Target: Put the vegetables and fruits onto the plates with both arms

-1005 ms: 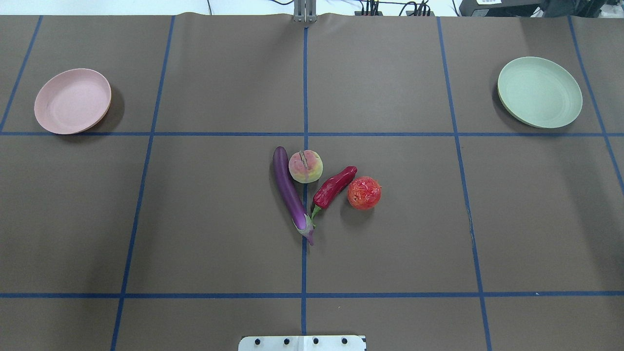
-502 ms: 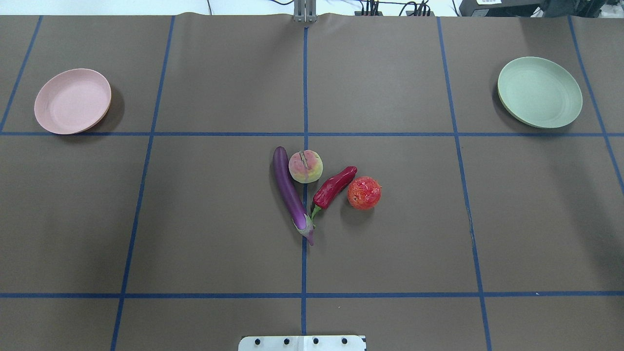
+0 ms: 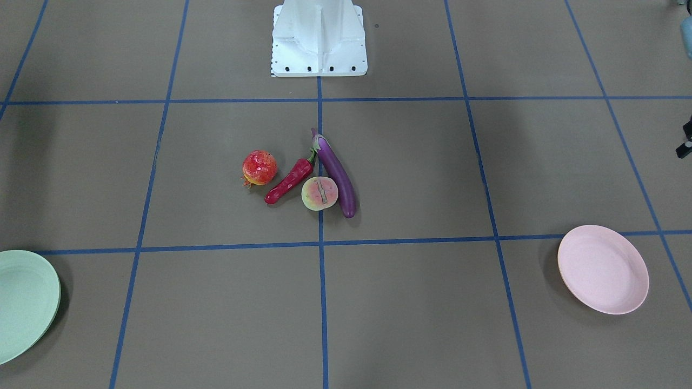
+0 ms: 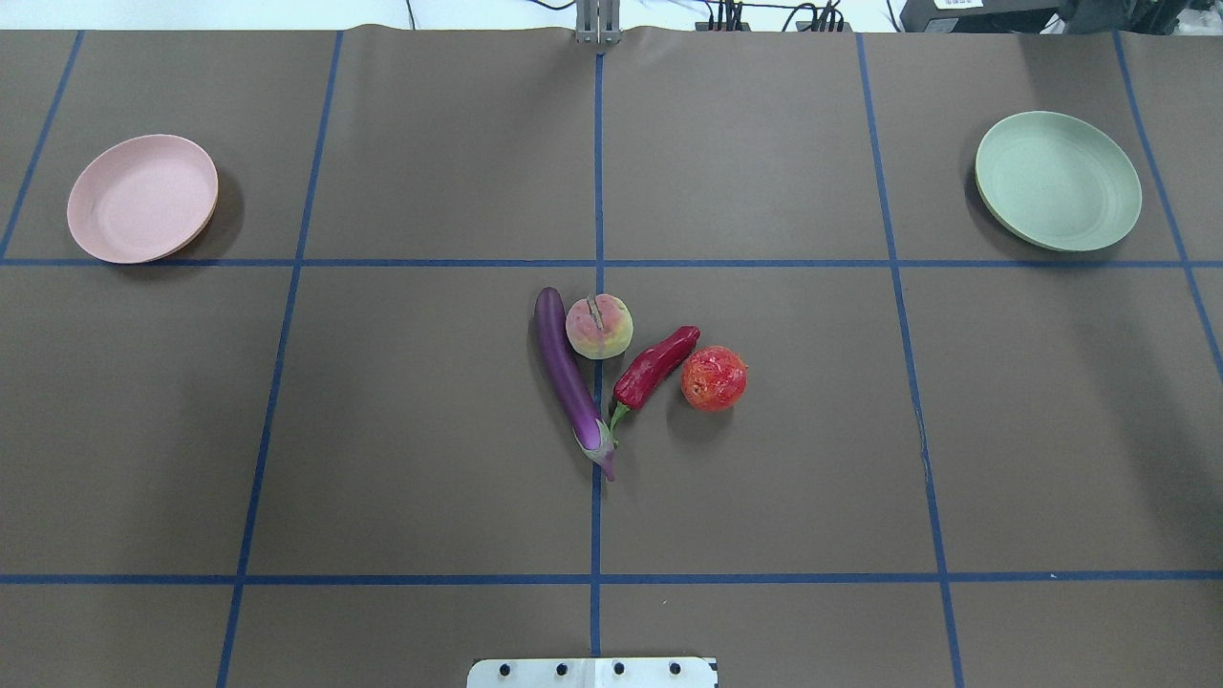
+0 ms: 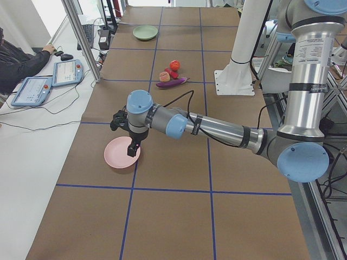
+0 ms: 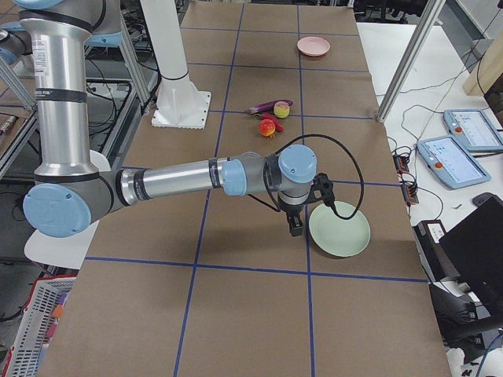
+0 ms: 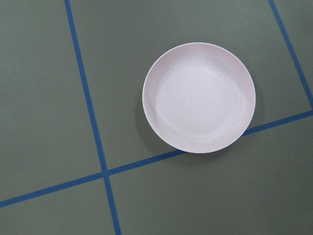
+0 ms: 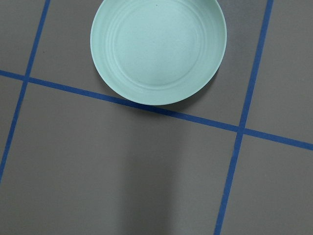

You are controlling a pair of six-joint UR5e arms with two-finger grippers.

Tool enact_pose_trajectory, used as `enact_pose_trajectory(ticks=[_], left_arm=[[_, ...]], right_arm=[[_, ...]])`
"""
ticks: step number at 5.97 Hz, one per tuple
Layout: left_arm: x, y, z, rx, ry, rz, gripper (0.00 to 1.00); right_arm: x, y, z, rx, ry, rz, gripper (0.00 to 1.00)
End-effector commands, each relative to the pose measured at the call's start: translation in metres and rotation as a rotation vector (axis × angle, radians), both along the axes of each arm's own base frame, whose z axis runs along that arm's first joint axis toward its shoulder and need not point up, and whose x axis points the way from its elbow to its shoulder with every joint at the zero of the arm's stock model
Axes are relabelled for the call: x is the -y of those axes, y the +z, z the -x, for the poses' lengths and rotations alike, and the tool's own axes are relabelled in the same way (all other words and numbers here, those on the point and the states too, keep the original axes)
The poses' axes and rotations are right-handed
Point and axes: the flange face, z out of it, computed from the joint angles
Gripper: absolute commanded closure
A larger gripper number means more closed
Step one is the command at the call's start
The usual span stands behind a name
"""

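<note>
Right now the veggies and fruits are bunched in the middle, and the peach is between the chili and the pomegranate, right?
Not quite. They are bunched in the middle, but the peach sits between the eggplant and the chili; the pomegranate is on the chili's other side. The overhead view shows it.

Overhead and front cameras look down from opposite sides of the table (image 4: pixel 382 430), side cameras look along it, and wrist cameras sit close above the pink plate (image 7: pixel 198 98) and green plate (image 8: pixel 159 49).

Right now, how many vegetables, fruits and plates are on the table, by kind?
Vegetables: 2, the eggplant and the chili pepper
Fruits: 2, the peach and the pomegranate
Plates: 2, the pink plate and the green plate
Total: 6
</note>
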Motion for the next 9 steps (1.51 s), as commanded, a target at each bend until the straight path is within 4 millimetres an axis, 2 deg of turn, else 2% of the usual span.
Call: enact_pose_trajectory(ticks=[1, 2, 4, 5, 7, 8, 9], left_arm=[[0.022, -0.066, -0.104, -0.075, -0.048, 0.161, 0.00], [0.029, -0.122, -0.151, -0.135, -0.097, 0.241, 0.00], [0.006, -0.238, -0.277, -0.234, -0.162, 0.438, 0.00], [-0.014, -0.263, -0.319, -0.233, -0.214, 0.459, 0.00], [-0.076, -0.283, -0.408, -0.197, -0.206, 0.403, 0.00], [-0.106, -0.291, -0.442, -0.191, -0.208, 0.409, 0.00], [-0.143, -0.309, -0.480, -0.165, -0.179, 0.406, 0.00]], right_arm=[[0.003, -0.008, 0.007, 0.011, -0.011, -0.013, 0.00], [0.004, -0.006, 0.010, 0.009, 0.008, 0.024, 0.00], [0.008, -0.013, 0.020, 0.012, 0.049, 0.073, 0.00], [0.008, -0.015, 0.023, 0.015, 0.065, 0.086, 0.00], [0.009, -0.017, 0.027, 0.022, 0.082, 0.097, 0.00], [0.010, -0.020, 0.031, 0.028, 0.090, 0.096, 0.00], [0.011, -0.022, 0.036, 0.031, 0.095, 0.106, 0.00]])
